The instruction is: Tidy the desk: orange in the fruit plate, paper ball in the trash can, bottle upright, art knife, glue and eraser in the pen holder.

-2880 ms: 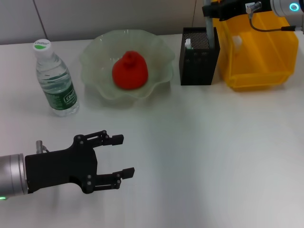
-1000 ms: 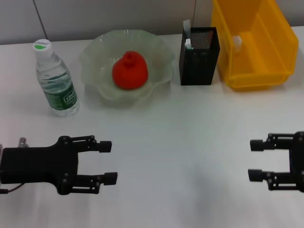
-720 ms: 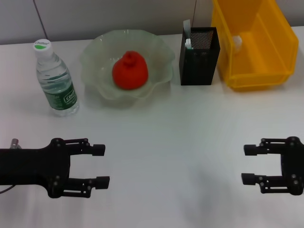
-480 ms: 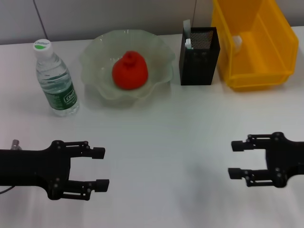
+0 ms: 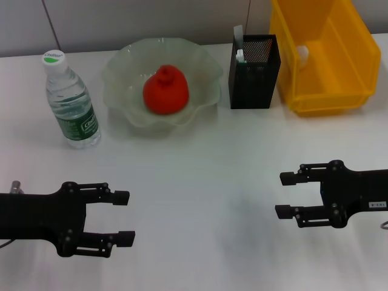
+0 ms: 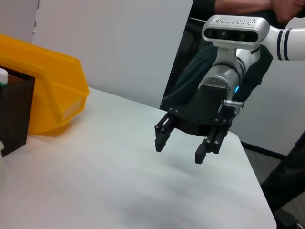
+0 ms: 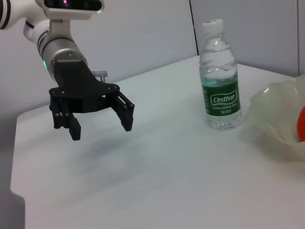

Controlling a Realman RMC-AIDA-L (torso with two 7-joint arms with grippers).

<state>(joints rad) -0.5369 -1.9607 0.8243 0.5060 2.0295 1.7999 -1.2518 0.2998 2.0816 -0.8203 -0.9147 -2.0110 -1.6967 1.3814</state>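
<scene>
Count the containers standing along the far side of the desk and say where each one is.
3. The fruit plate holding the orange sits beside the upright bottle; the pen holder stands next; the yellow bin is rightmost.

Smooth white matte tabletop [image 5: 200, 176] stretched wide under even light, pale grey panelled wall [image 5: 145, 21] stood close behind it, thin dark vertical seams split the panels, dark gap showed beyond the table's far corner.
</scene>
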